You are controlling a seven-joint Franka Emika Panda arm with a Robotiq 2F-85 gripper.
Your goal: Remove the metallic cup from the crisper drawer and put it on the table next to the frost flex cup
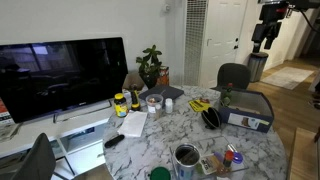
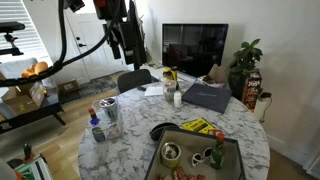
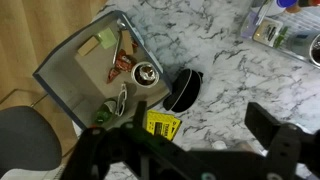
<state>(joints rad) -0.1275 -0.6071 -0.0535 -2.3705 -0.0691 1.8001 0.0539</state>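
Ext. view: hand (image 1: 265,37) hangs high, well off the tabletop (image 1: 165,128); its spread isn't readable here. Cup (image 1: 185,157) sits near the tabletop's near edge. Long way down, so a drifting approach is the main risk.

Ext. view: hand (image 2: 127,45) is up high, too dark to judge the spread. Cup (image 2: 172,153) stands upright in the drawer (image 2: 200,137), w/ a green item (image 2: 215,155) near it. Fingers coming down could knock that item or catch the drawer rim.

Wrist view: hand (image 3: 190,155) is wide, holding nothing, its fingers blurred at the frame bottom. Cup (image 3: 147,73) is in the drawer (image 3: 72,50), mouth up, dark inside. Smooth shiny metal w/ straight walls: prob. slippery, could slide or tip if pinched off-centre. Drawer looks like thin clear plastic w/ sloped walls, maybe light enough to drag along. Tabletop (image 3: 225,60) is veined marble, hard; a dropped cup would bounce. Black oval thing (image 3: 183,88) and yellow pack (image 3: 160,124) lie just outside the grey box.
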